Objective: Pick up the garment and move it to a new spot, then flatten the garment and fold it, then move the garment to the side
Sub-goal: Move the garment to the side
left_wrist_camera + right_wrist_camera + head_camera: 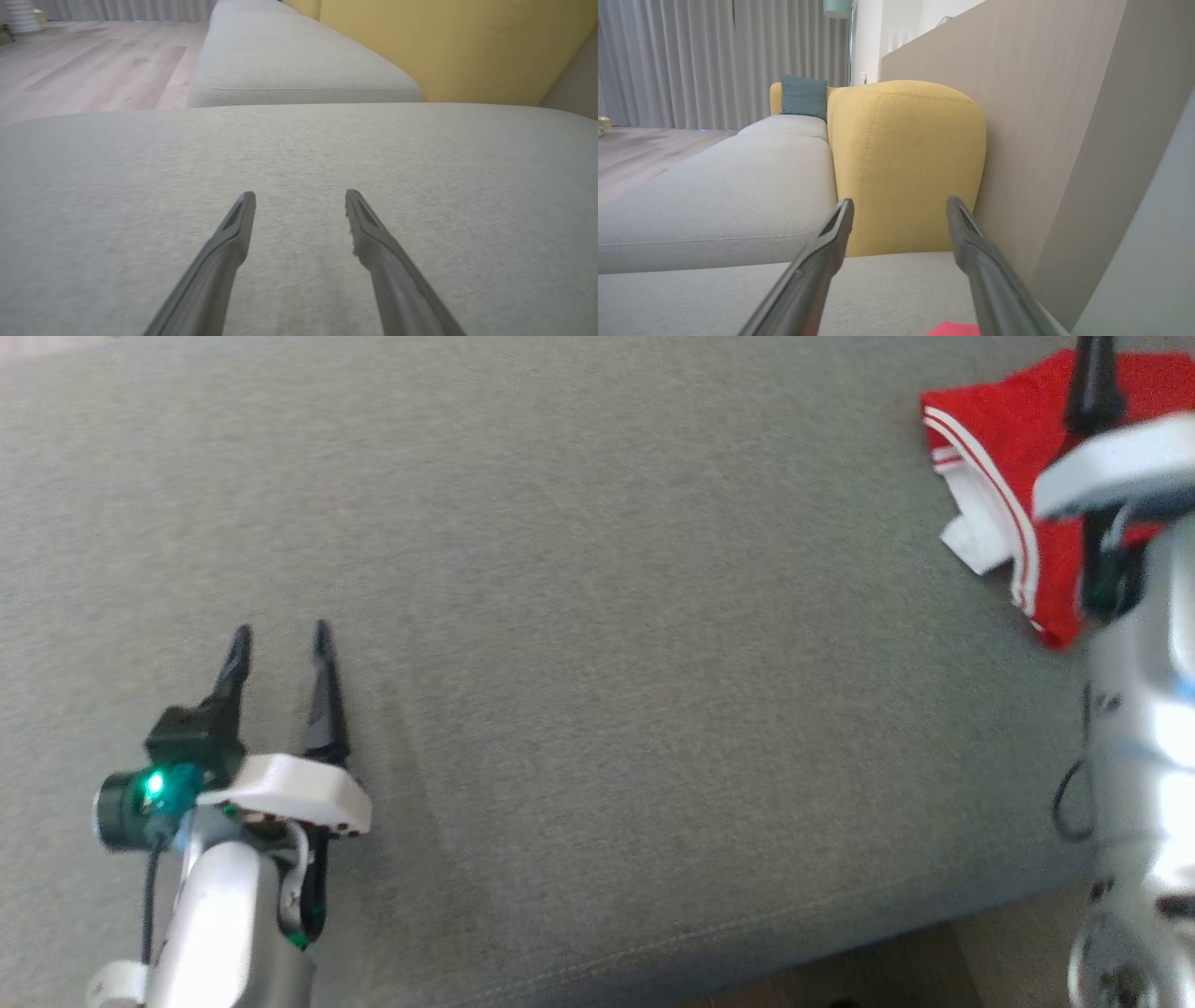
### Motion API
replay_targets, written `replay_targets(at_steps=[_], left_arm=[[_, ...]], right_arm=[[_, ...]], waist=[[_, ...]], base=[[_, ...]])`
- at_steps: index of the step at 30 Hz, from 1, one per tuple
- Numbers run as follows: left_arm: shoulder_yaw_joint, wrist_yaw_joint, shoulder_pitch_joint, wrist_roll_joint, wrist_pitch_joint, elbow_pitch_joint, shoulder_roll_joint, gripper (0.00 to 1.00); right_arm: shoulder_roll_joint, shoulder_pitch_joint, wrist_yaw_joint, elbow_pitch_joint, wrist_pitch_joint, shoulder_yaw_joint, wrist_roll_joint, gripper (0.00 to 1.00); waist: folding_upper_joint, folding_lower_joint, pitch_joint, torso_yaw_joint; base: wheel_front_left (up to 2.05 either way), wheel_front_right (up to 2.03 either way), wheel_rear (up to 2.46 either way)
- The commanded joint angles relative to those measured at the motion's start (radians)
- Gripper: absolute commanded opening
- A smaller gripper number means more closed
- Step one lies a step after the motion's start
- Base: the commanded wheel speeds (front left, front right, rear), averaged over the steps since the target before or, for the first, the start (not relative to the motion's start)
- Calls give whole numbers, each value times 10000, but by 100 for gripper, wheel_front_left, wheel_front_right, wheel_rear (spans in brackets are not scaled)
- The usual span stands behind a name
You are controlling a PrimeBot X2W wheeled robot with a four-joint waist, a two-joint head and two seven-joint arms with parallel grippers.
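Loosely folded red garment [990, 443] (white stripes, white lining).

On seat cushion [597, 616], beneath R gripper [900, 205] & well right of L gripper [282, 635]: garment [990, 448]; ahead of R gripper: backrest [906, 163].

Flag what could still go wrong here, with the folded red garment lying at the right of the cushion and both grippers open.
1. The right gripper has its open fingers apparently just over the garment; when it pulls away, a fingertip might snag the fabric and drag the fold open.
2. A white inner layer pokes out at the garment's left edge, so the fold looks loose and could slip apart.
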State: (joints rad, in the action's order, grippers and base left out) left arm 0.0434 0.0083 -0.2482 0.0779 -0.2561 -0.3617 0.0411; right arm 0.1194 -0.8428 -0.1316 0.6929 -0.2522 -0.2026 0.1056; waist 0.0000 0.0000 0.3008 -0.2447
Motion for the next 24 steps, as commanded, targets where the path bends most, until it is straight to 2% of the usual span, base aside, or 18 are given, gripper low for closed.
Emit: replay_targets(at_steps=[1,7,13,24], left_arm=[[-425,60,1,62,-57,309,101,100],[-760,82,159,91,-57,312,96,100],[-535,266,454,396,-57,207,93,100],[-233,344,918,596,-57,278,92,100]], right_arm=[[-146,229,9,-449,-93,262,-249,100],[-475,1573,9,-1052,-94,1245,-1110,100],[-649,2924,9,-1075,-94,1733,-1698,100],[-688,4381,9,-913,-95,2407,-2462,100]], waist=[[0,0,-220,294],[0,0,-649,1089],[0,0,-1231,1921],[0,0,-1871,2728]], base=[[0,0,0],[0,0,0],[0,0,0],[0,0,0]])
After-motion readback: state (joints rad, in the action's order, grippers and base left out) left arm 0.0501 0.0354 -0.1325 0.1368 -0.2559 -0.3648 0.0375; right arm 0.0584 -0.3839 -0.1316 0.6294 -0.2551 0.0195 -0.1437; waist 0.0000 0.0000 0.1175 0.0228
